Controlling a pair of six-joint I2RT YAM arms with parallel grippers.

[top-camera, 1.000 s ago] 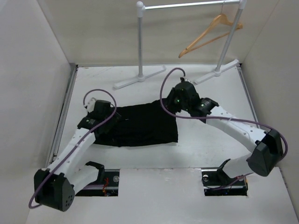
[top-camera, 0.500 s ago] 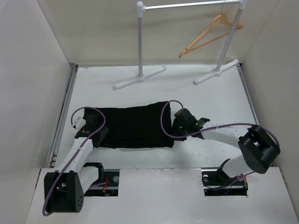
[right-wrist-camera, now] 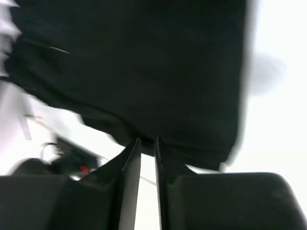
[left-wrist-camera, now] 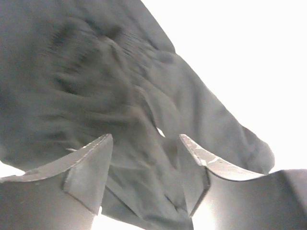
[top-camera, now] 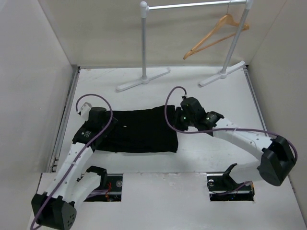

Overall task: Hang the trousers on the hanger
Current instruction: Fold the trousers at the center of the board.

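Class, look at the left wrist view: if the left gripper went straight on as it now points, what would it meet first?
The black trousers, lying just ahead of the open left gripper; exact depth is unclear.

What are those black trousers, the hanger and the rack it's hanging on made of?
The trousers look like soft, matte black cloth: they crease and lie limp on the table. The hanger looks like light tan wood with a smooth finish. The rack appears to be grey metal tubing with a slight sheen, though it may be painted.
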